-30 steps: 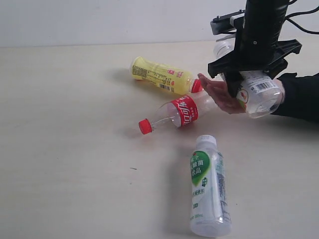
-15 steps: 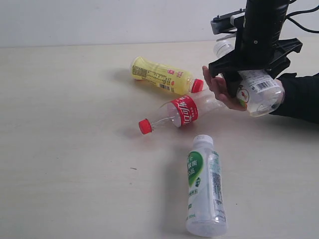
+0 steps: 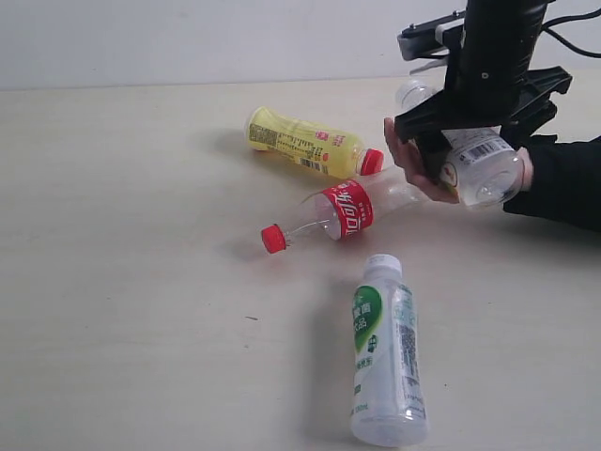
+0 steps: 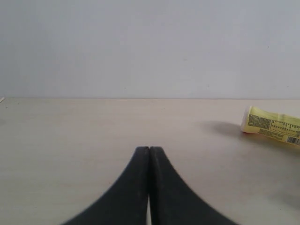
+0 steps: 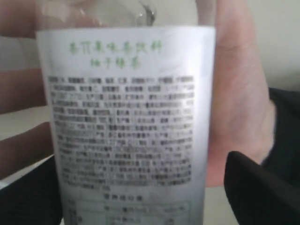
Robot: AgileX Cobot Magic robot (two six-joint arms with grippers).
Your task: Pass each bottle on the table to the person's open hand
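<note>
The clear bottle with a white label (image 3: 479, 164) lies in the person's hand (image 3: 406, 160), whose fingers curl round it. My right gripper (image 3: 477, 139) straddles it with jaws open. In the right wrist view the bottle (image 5: 126, 117) fills the frame against the palm (image 5: 239, 108), and a gap shows between it and one finger (image 5: 253, 183) of the right gripper (image 5: 136, 187). On the table (image 3: 141, 235) lie a yellow bottle (image 3: 305, 143), a red-labelled clear bottle (image 3: 343, 211) and a white-green bottle (image 3: 387, 352). My left gripper (image 4: 149, 150) is shut and empty, well above the table, with the yellow bottle (image 4: 272, 125) off to one side.
The person's dark sleeve (image 3: 563, 178) reaches in from the right edge. A pale wall (image 3: 188, 38) runs behind the table's far edge. The red-labelled bottle's base lies just below the person's hand.
The right jaws have spread wider. The person's fingers have curled up round the white-labelled bottle and raised it slightly. The white-green bottle has rolled a little to the left.
</note>
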